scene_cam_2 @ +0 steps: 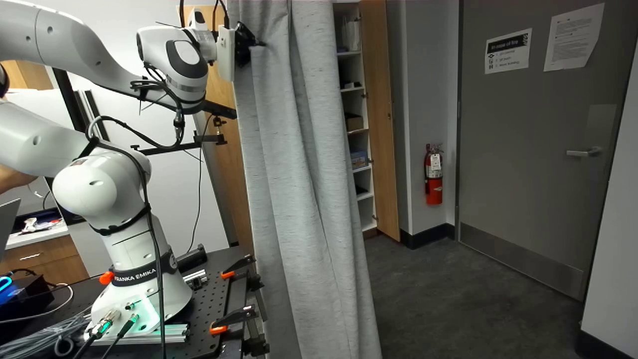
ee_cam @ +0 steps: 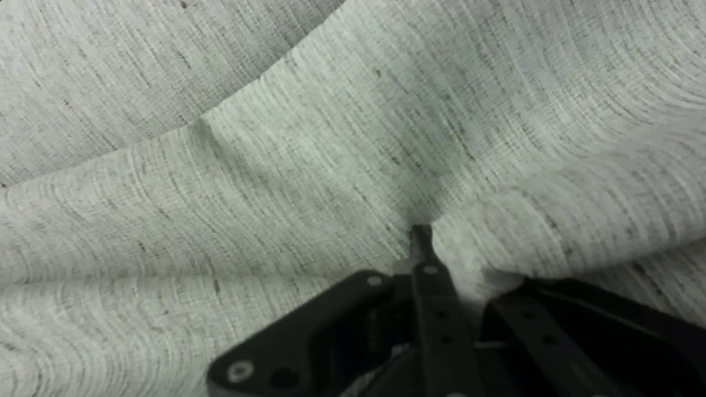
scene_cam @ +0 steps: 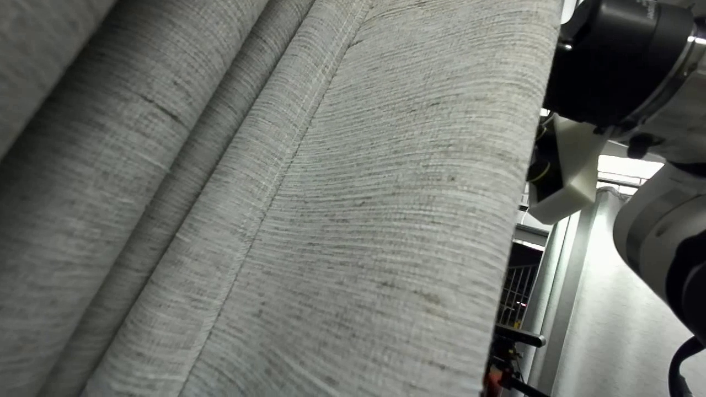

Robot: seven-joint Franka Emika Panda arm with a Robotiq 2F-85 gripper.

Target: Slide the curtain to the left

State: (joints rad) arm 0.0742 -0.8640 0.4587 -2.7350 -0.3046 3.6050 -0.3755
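Robotiq gripper [ee_cam: 462, 258] clamps fold of lt-grey woven curtain [scene_cam_2: 304, 174], which hangs pleated, w/ red fire ext. [scene_cam_2: 433, 179] nr grey door [scene_cam_2: 523, 169].

In an exterior view, the light-grey woven curtain [scene_cam: 397, 193] fills most of what I see, its broad folds slanting. At right, my white-and-black arm [scene_cam: 656, 231] is partly hidden behind it, a pale drape [scene_cam: 612, 309] farther back.
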